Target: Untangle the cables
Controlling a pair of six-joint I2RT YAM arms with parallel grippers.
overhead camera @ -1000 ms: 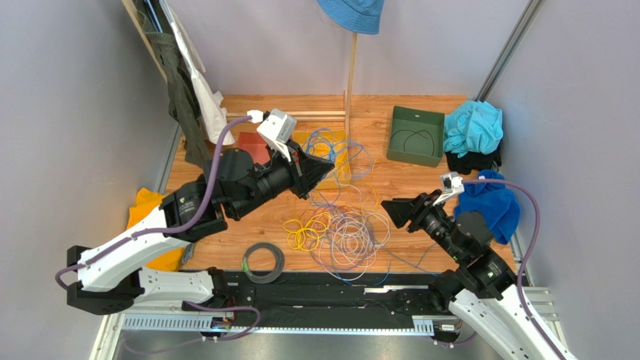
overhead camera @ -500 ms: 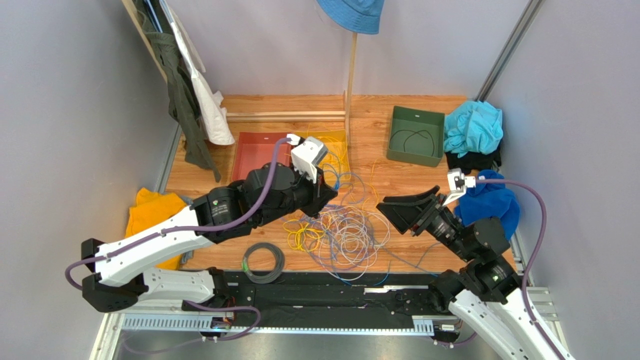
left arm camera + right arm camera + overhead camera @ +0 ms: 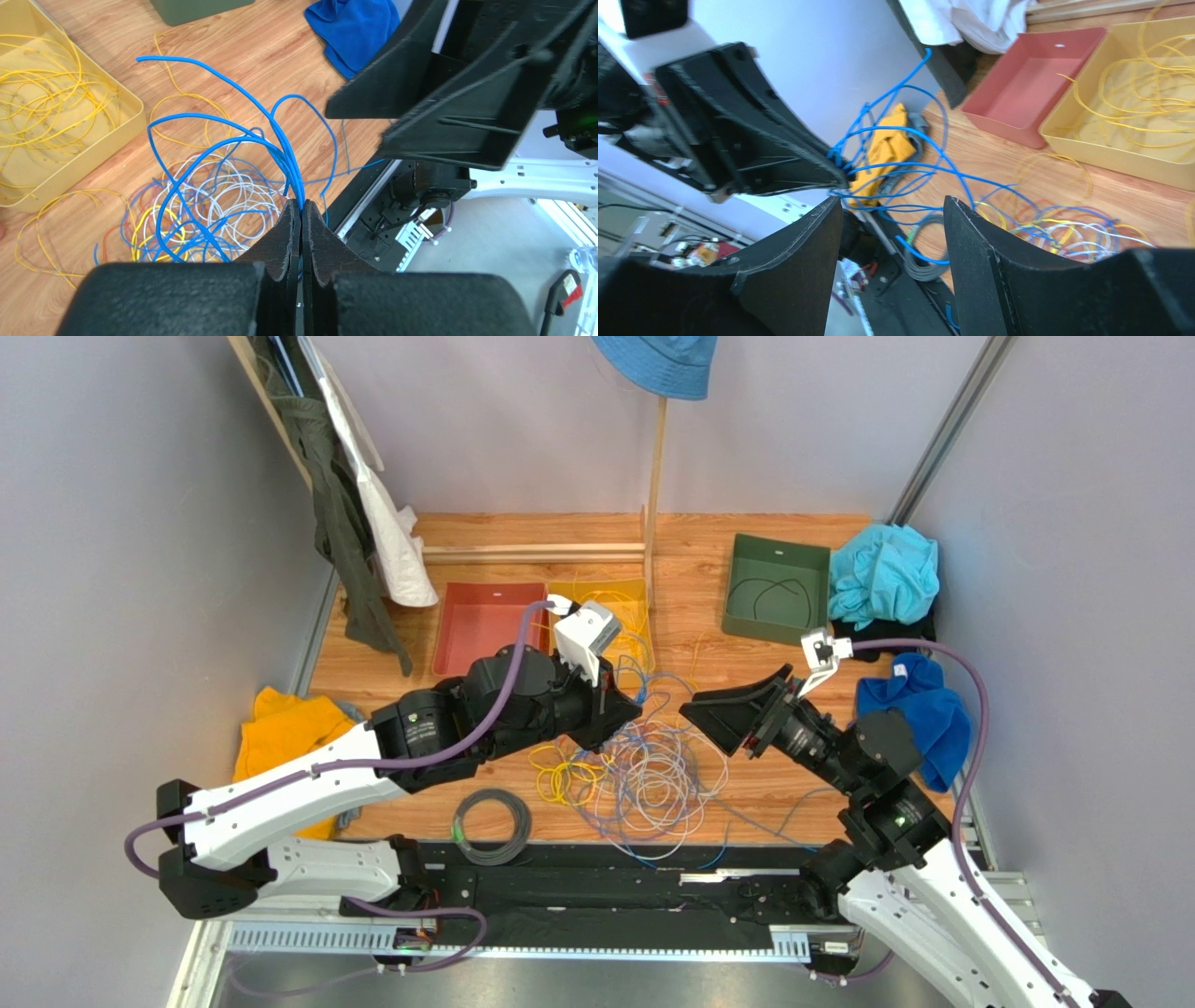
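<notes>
Left gripper (image 3: pixel 302 208) jaws clamped on blue cables (image 3: pixel 293 178) — right gripper (image 3: pixel 892 204) jaws agape, empty — pinch one strand, part slowly.

White arms (image 3: pixel 281 805); purple hoses (image 3: pixel 968 756); matte black grippers (image 3: pixel 627 717).

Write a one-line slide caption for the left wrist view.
Left gripper, jaws shut on blue cables, holds them above the tangle; the right gripper faces it.
</notes>
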